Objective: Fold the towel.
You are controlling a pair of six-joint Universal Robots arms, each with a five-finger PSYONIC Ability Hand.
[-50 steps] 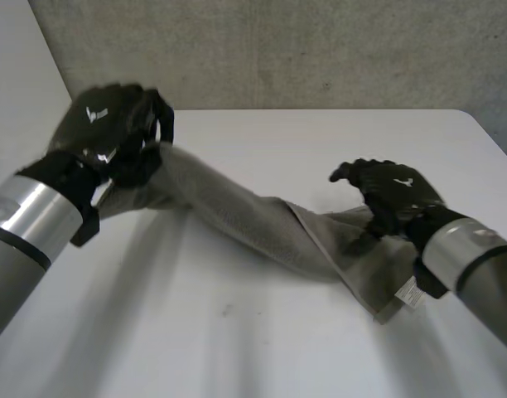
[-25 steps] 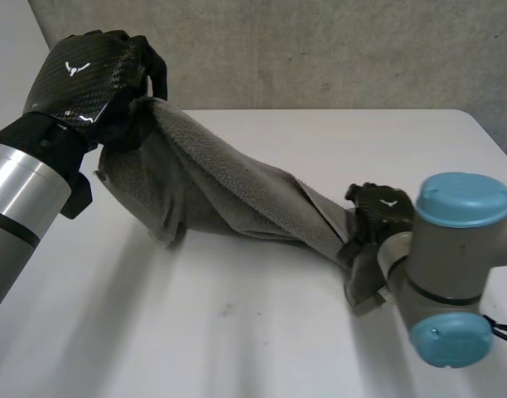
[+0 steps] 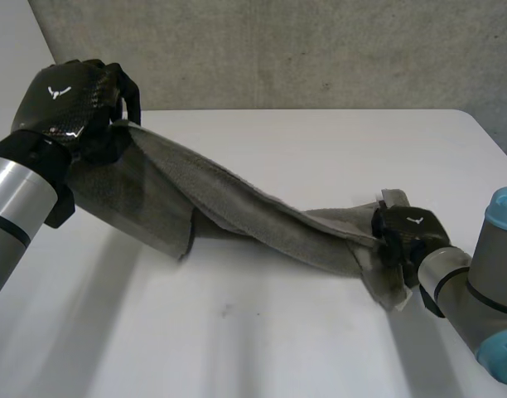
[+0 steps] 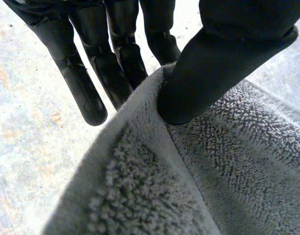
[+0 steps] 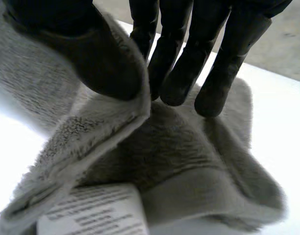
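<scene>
A grey towel (image 3: 253,211) stretches in a twisted band across the white table (image 3: 262,332) between my two hands. My left hand (image 3: 67,104) is raised at the far left and shut on the towel's edge. Its wrist view shows the thumb (image 4: 213,73) pinching the towel (image 4: 199,171) against the fingers (image 4: 115,63). My right hand (image 3: 407,232) sits low at the right, shut on the towel's other end. There the thumb (image 5: 91,54) and fingers (image 5: 189,63) clamp a bunched fold of the towel (image 5: 189,161). A white care label (image 5: 91,215) lies under that hand.
A grey textured wall (image 3: 320,50) rises behind the table's far edge. My right arm's elbow with its light-blue cap (image 3: 506,207) stands at the near right. Bare table lies in front of the towel.
My right hand has closed on the towel's end and drawn it right and nearer. My left hand rose, then shifted left, pulling the towel into a long taut band.
</scene>
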